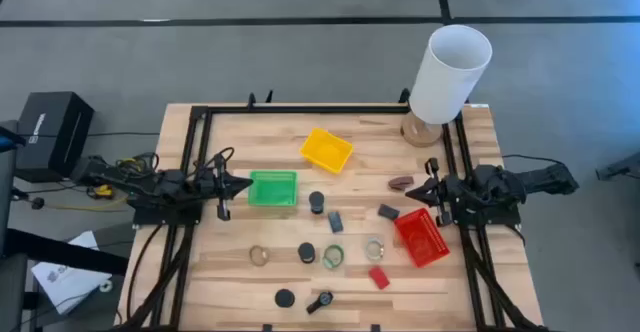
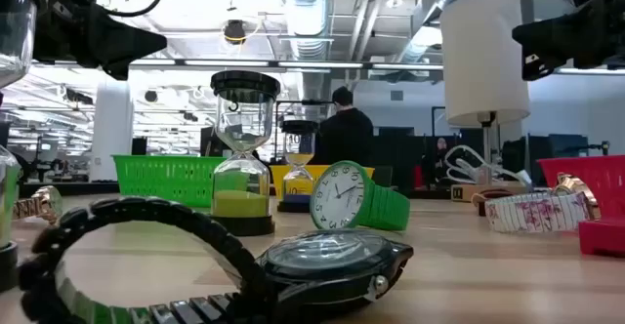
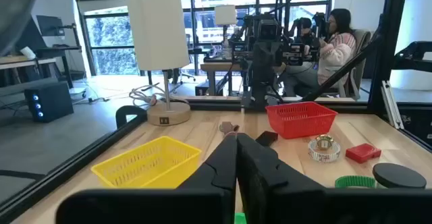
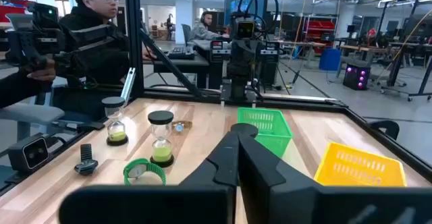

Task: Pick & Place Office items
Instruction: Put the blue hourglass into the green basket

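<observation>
— so, how far along are you?

— barely started, by the look of it. your green tray [image 1: 273, 188], yellow tray [image 1: 326, 150] and red tray [image 1: 421, 237] all look bare inside from above, while the office items lie loose on the counter [image 1: 230, 272].

— where exactly?

— mostly in the near middle, between the green and red trays. a hourglass [image 2: 243, 153] with green sand stands near the green tray, a green watch [image 2: 354, 198] sits just beside it in the low view, and a black watch [image 2: 322, 258] lies closest to that camera. a red block [image 1: 379, 277] rests just below the red tray, a brown oblong [image 1: 401, 183] up near the lamp [image 1: 447, 72].

— and your arms?

— your left gripper [image 1: 240, 185] hangs at the left edge beside the green tray, jaws pressed together with nothing in them. your right gripper [image 1: 413, 196] hovers at the right edge just above the red tray, jaws likewise closed and empty.

— what's left, then?

— everything, i'd judge: each item has yet to be picked up and placed.
</observation>
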